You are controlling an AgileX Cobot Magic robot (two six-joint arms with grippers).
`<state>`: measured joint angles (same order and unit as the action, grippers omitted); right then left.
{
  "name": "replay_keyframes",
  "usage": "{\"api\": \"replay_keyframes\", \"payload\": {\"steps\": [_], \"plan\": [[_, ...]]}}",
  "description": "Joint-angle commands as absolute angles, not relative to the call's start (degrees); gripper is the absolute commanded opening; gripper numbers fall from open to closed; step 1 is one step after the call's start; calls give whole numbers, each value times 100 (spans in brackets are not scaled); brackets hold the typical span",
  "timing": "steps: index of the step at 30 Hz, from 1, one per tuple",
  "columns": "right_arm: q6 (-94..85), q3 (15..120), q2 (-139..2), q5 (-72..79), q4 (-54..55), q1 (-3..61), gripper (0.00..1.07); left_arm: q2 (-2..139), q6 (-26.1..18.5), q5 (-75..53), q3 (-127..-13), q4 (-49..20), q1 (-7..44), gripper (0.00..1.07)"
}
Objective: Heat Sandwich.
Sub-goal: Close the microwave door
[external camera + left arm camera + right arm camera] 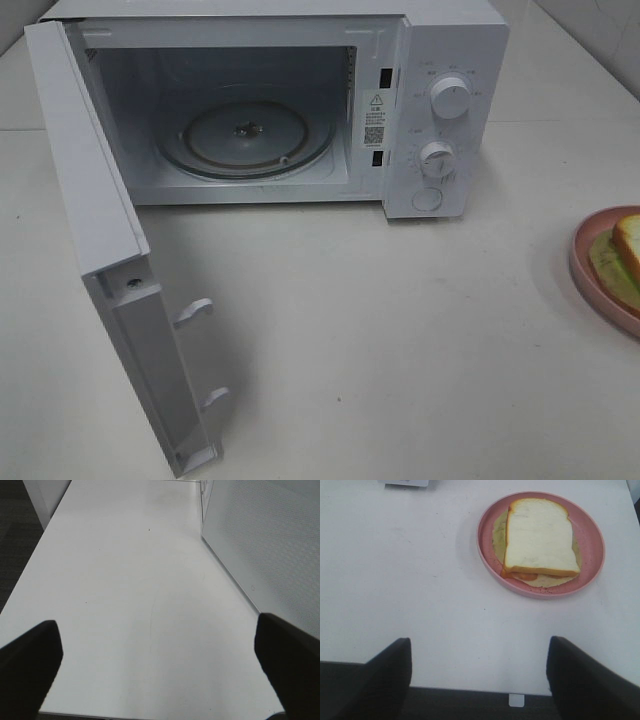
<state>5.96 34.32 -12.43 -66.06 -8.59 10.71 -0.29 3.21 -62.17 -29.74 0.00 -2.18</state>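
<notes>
A white microwave (270, 110) is sitting at the far edge of a white table (400, 340), its door (110, 270) swinging wide open toward the table's left side. Inside, a round glass turntable (245, 135) is lying bare on the oven floor. Two white dials (450, 98) are stacked on the control panel at the microwave's right side, with a round button (427, 199) below them.

The sandwich (540, 537) is resting on a pink plate (592, 540) at the table's right edge, well apart from the microwave. Its top slice of pale bread with a tan crust is facing up, and a thin pale layer is showing under it on the plate. In the high view only part of the plate and sandwich is showing at the table's right edge.

The left gripper (159, 665) is hovering over bare table beside the microwave's open door, its jaws standing wide apart and holding nothing. The right gripper (479, 680) is hovering near the table's near edge, short of the plate, its jaws also standing apart and holding nothing. Neither gripper is touching the plate or the sandwich.
</notes>
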Motion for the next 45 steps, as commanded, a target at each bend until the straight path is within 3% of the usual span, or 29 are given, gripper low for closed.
{"api": "replay_keyframes", "payload": {"steps": [1, 13, 20, 27, 45], "plan": [[516, 3295, -974, -6555, -699, 888, 73, -120, 332, -6136, -2962, -57, -229, 100], [298, 3042, 189, -6125, -556, 665, 73, -120, 332, -6136, -2962, -57, -229, 100], [332, 2951, 183, -5890, -584, 653, 73, -120, 332, -6136, -2962, -57, -229, 100], [304, 2836, 183, -5707, -539, 195, 73, -120, 332, -6136, -2962, -57, -229, 100], [309, 2836, 183, -5707, -539, 206, 72, -120, 332, -6136, -2962, -57, -229, 100]]}}
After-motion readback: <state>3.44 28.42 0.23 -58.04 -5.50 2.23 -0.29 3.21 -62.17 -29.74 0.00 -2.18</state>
